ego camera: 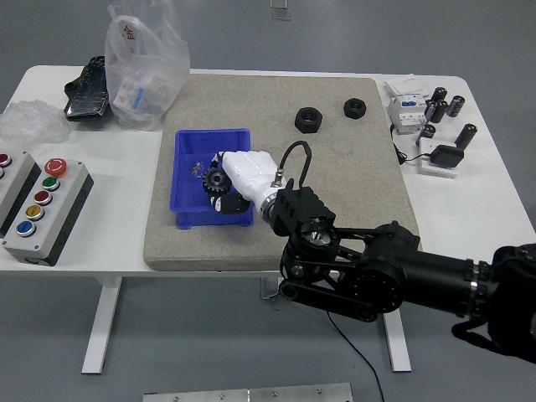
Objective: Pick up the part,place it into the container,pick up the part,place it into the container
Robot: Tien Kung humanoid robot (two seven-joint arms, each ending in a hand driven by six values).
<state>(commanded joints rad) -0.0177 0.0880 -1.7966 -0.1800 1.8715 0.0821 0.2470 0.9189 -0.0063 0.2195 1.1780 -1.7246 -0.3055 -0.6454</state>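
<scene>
Your right hand [244,172] is reaching into the blue container [189,180], fingers curled around the black gear part [219,182]. Two black nuts [308,120] are sitting at one o'clock.

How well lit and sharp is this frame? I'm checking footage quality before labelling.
Head view: even, soft lighting with no hard shadows; slight glare on the plastic bag and on the white right robot hand; the blue bin and black nuts look sharp; the gear at the fingers is dark, its detail hard to read.
</scene>
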